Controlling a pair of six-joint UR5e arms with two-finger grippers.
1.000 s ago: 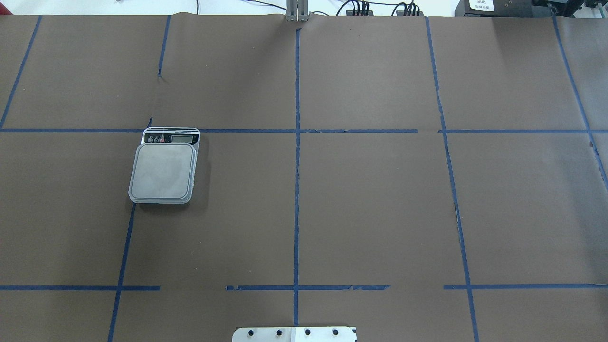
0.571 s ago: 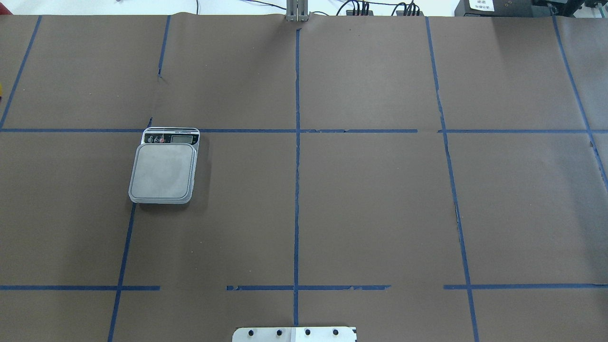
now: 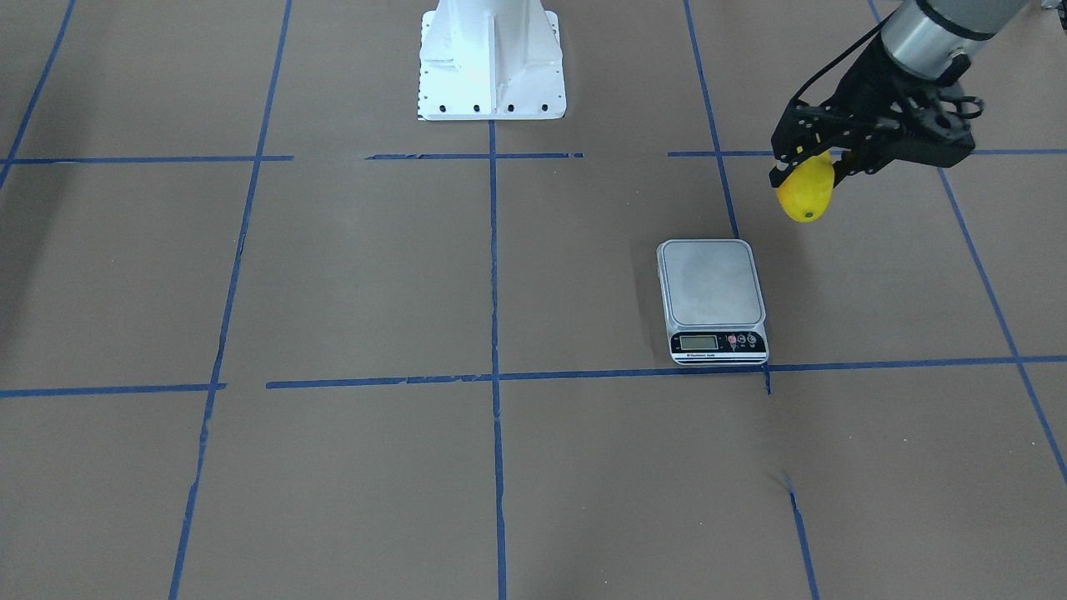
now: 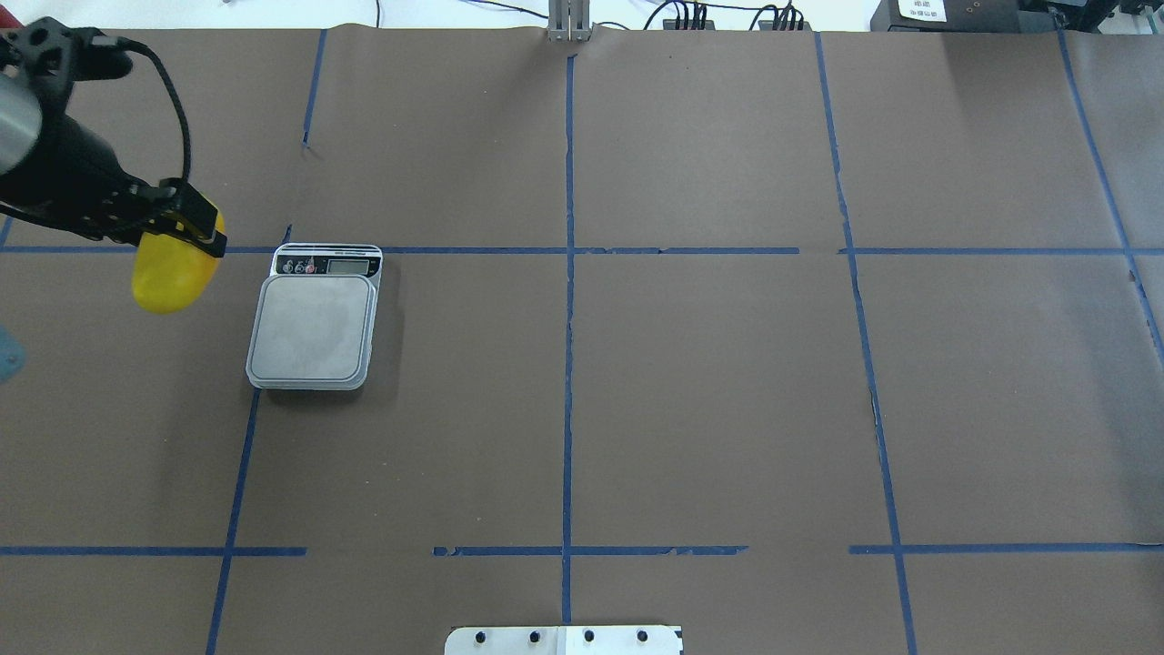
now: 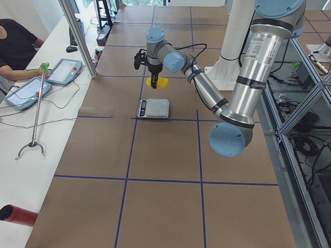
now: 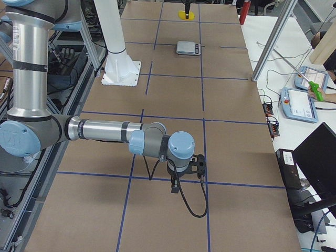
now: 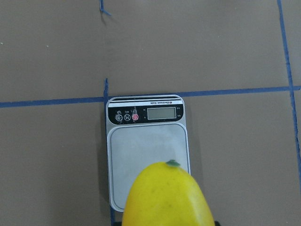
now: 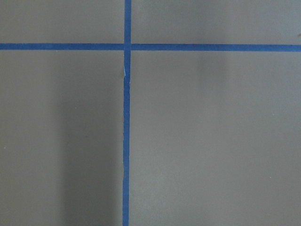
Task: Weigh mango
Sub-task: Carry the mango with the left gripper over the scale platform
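Note:
The yellow mango (image 4: 168,273) hangs in my left gripper (image 4: 182,232), which is shut on its upper end and holds it in the air. It hangs a short way to the left of the scale (image 4: 312,327) in the overhead view. The grey scale has an empty platform and its display faces away from the robot. In the front view the mango (image 3: 805,193) is up and to the right of the scale (image 3: 711,292). The left wrist view shows the mango (image 7: 164,197) in front of the scale (image 7: 148,155). My right gripper (image 6: 181,181) shows only in the right side view, well above the table; I cannot tell its state.
The brown table cover has a blue tape grid. The white robot base (image 3: 492,67) stands at the near middle edge. An operator's side table holds tablets (image 5: 64,70) and a grabber tool (image 5: 33,111). A red cylinder (image 5: 18,214) lies at that table's end.
My left arm has come into the overhead view from the left edge with the mango in its gripper. The scale has not moved.

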